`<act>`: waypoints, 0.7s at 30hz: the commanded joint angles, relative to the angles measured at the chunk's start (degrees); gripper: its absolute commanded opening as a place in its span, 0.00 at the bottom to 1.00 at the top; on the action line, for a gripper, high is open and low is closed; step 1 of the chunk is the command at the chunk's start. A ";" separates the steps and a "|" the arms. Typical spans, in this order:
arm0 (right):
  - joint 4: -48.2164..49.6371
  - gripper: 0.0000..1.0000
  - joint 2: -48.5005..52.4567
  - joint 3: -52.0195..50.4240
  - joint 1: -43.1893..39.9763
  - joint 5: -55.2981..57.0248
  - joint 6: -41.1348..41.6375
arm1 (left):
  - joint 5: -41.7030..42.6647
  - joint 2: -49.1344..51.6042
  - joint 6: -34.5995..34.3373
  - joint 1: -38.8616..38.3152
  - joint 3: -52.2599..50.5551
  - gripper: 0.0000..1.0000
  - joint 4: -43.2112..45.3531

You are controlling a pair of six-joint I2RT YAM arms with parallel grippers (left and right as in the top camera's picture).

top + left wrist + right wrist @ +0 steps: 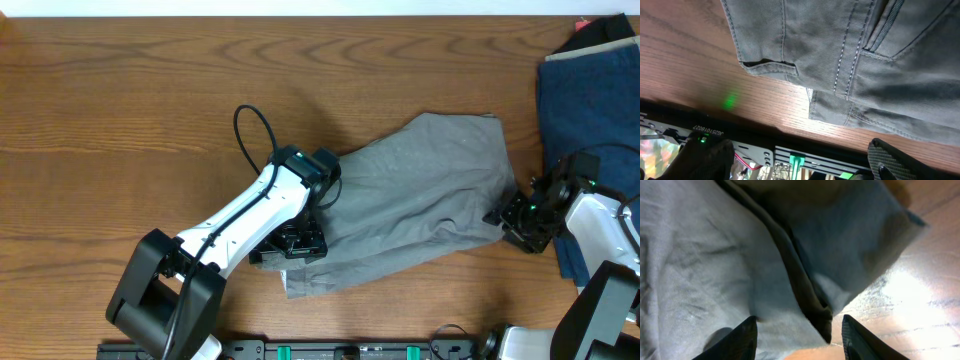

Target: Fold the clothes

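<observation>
The clothes, a pair of light grey shorts (425,195), lie crumpled across the middle of the table. My left gripper (290,243) hovers at their lower left edge. In the left wrist view it (797,167) is open, both fingertips (887,160) over the table's front edge with nothing between them, and the stitched pockets (855,60) lie just beyond. My right gripper (508,215) is at the shorts' right edge. In the right wrist view its jaws (800,342) stand apart around a folded edge of the grey cloth (810,305), without pinching it.
A larger dark blue garment (585,100) lies at the right end of the table, partly under my right arm. Bare wood (120,110) stretches to the left and behind the shorts. A black rail (840,160) runs along the front edge.
</observation>
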 commanded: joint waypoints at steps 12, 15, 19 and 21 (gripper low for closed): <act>2.60 0.33 -0.04 -0.44 0.79 1.01 -0.35 | -0.70 -0.72 -0.26 0.17 -0.11 0.86 -0.37; 2.51 0.38 -0.04 -0.46 0.79 1.01 -0.35 | -0.70 -0.72 -0.28 0.17 -0.11 0.86 -0.37; 2.45 0.45 -0.04 -1.09 0.79 1.01 -0.35 | -0.70 -0.72 -0.26 0.17 -0.11 0.86 -0.42; 2.93 0.43 -0.04 -1.84 0.79 1.01 -0.35 | -0.70 -0.72 -0.26 0.17 -0.11 0.86 -0.42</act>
